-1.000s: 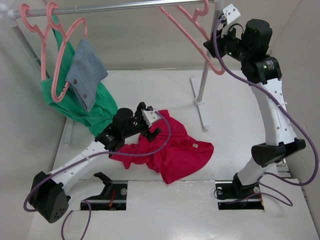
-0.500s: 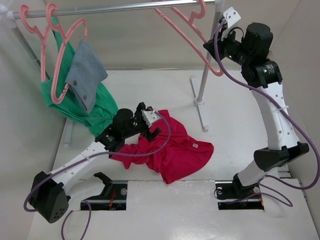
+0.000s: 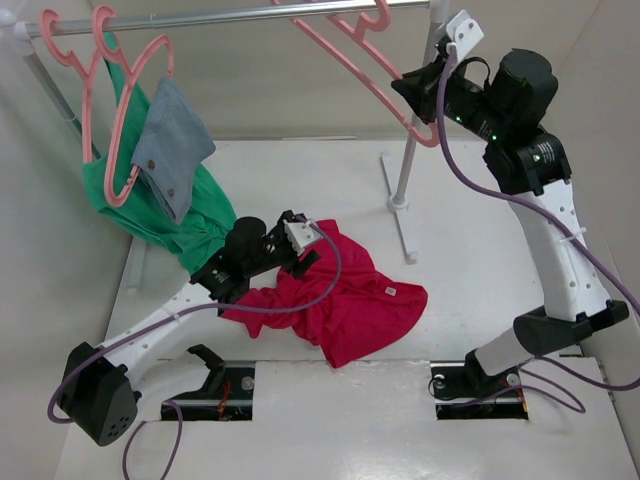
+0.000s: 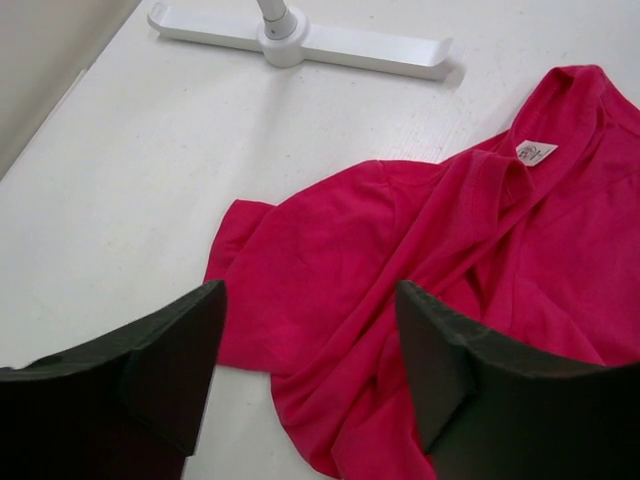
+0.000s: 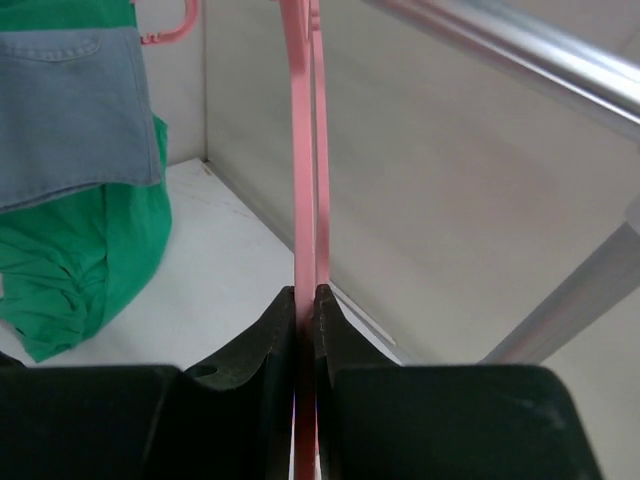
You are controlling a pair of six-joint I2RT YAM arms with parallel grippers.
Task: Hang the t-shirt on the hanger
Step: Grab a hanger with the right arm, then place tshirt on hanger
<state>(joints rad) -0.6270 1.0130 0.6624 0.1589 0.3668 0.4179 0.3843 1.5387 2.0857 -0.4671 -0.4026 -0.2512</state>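
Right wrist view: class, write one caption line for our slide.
The right gripper clamps the pink hanger near the metal rail, with a green garment and a grey-blue garment at left.

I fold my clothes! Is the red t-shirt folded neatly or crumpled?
Crumpled: the t-shirt lies in a wrinkled, uneven heap on the table.

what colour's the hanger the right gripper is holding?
Plain salmon pink. The hanger shows best in the right wrist view, pinched by the right gripper.
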